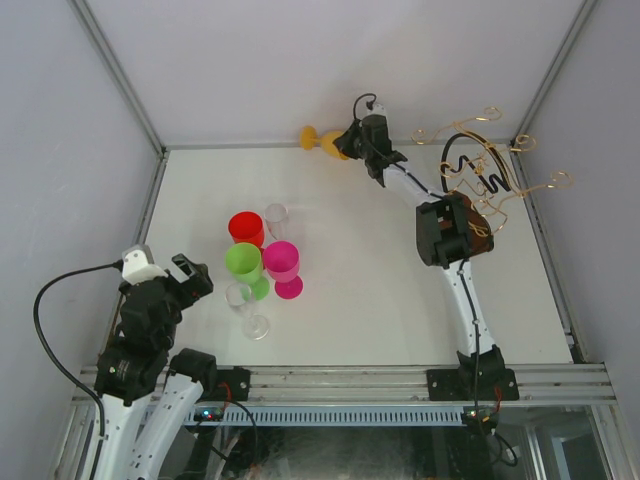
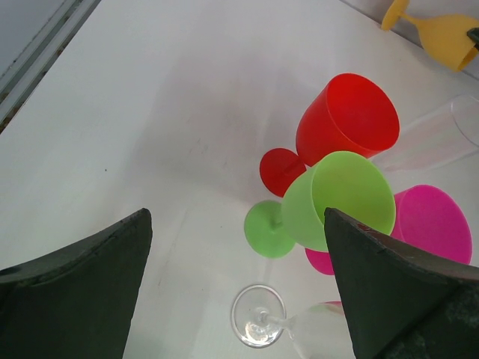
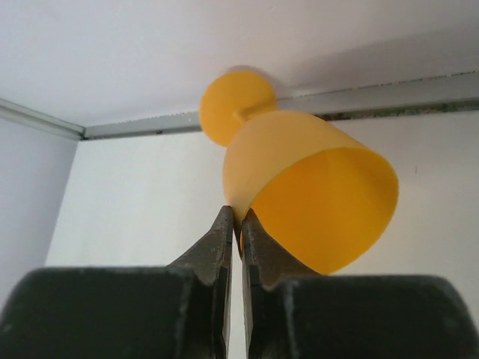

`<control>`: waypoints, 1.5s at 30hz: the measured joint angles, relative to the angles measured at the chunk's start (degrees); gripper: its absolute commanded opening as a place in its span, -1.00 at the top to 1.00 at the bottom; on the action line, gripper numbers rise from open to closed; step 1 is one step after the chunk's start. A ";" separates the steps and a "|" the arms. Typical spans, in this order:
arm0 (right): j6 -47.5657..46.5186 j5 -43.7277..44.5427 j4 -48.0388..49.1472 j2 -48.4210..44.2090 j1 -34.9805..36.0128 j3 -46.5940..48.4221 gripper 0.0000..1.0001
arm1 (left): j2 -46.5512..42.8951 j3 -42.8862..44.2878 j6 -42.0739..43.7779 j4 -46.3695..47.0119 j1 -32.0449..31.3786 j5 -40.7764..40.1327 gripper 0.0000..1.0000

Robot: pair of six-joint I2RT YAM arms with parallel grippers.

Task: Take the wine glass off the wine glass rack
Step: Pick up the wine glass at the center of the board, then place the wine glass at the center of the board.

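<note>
Carrying the glass (image 3: pixel 307 179) away is the step, I judge: my right hand (image 3: pixel 235 221), clamped on its rim, holds it tipped at the far edge of the desk (image 1: pixel 360 290), left of the rack (image 1: pixel 485 170). Next, turn it upright and lower it. My left hand (image 2: pixel 236 217) gapes empty.

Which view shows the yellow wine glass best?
Right wrist: the yellow wine glass fills the frame, its rim pinched in the right gripper. Top external shows it small and distant; left wrist crops it at the corner.
</note>
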 measured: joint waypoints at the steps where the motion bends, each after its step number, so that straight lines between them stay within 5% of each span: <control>1: -1.68 1.16 -0.22 -2.25 0.76 -2.36 1.00 | -0.04 -0.11 0.00 0.11 0.00 0.00 -1.00; 17: -28.24 22.03 -17.90 -41.72 15.98 -23.85 1.00 | -1.33 -0.92 0.00 0.42 0.00 0.17 -1.00; 28: -29.20 28.24 -36.24 -71.82 25.00 -45.55 1.00 | -3.19 -0.92 0.00 0.48 0.02 -0.04 -1.00; 45: -19.87 27.36 -63.69 -79.73 47.80 -45.11 1.00 | -3.15 -0.92 -0.02 0.46 0.04 -0.61 -1.00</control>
